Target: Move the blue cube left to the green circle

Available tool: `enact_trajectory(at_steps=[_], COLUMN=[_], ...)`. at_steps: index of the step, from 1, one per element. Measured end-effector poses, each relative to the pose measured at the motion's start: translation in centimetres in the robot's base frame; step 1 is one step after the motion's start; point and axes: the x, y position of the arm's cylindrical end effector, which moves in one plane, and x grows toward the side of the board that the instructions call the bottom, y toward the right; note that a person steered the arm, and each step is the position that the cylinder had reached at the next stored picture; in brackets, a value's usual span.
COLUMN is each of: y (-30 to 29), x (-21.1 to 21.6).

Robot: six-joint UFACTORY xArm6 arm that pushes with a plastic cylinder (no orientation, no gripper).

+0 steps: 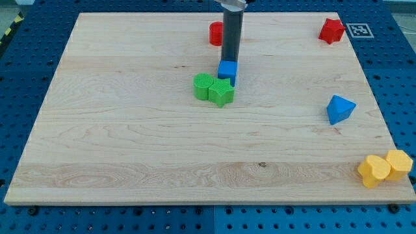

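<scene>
Seen from the one camera, a pale wooden board (130, 143) fills most of the view, resting on a blue perforated table (26, 84). No claw ends this arm: a straight dark rod (232, 32) drops from the view's top, and my tip (229, 62) meets the board just behind the blue cube (227, 71), at the cube's top edge, so close that contact cannot be ruled in or out. With no jaws, it holds nothing.

The blue cube sits a little above the board's centre, touching the green star-shaped block (221, 92) on its lower side. The green circle (203, 86), a ribbed round block, lies just to the left of the star and below-left of the cube, pressed against the star.

Further off, a blue triangular block (340, 108) lies near the view's right edge. Two yellow blocks, one (374, 171) touching the other (398, 162), sit at the bottom right corner. A red star-like block (331, 30) rests at the top right, and a red block (216, 33) shows partly behind the rod.
</scene>
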Motion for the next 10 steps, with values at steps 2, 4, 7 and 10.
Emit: enact_trajectory(at_steps=[2,4,7,10], y=[9.4,6.8,-9.6,-16.0], x=[1.6,3.3,3.3,2.6])
